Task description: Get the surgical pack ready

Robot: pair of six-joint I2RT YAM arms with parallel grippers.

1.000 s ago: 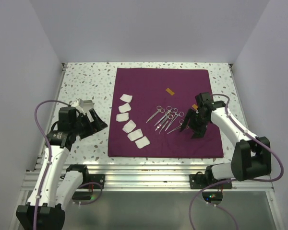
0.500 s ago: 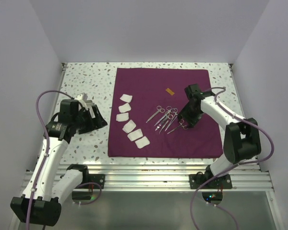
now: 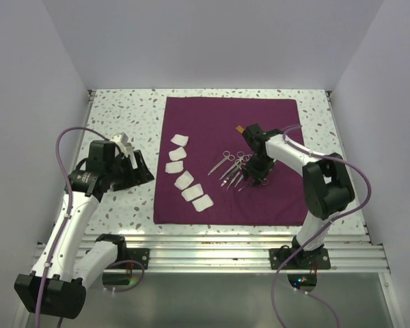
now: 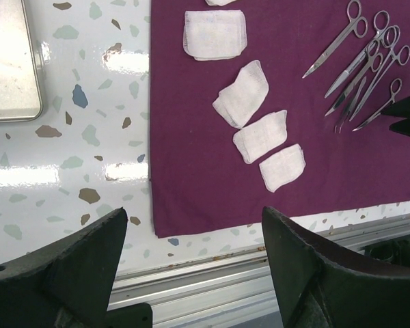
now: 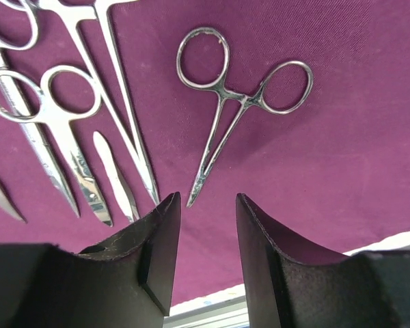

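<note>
The maroon cloth (image 3: 219, 198) lies flat in the middle of the speckled desk (image 3: 123, 116). White gauze squares (image 3: 184, 180) run in a row along its 9 o'clock side, and the steel scissors and forceps (image 3: 227, 164) cluster at its centre. The right gripper (image 5: 206, 199) hangs low over them, its fingers narrowly apart and clamping nothing, with the tip of a small forceps (image 5: 222, 119) at the gap. The left gripper (image 4: 195, 225) hovers spread wide at the cloth's 9 o'clock, near the metal tray (image 4: 7, 61). An orange strip (image 3: 240, 128) lies at 12 o'clock of the steel cluster
</note>
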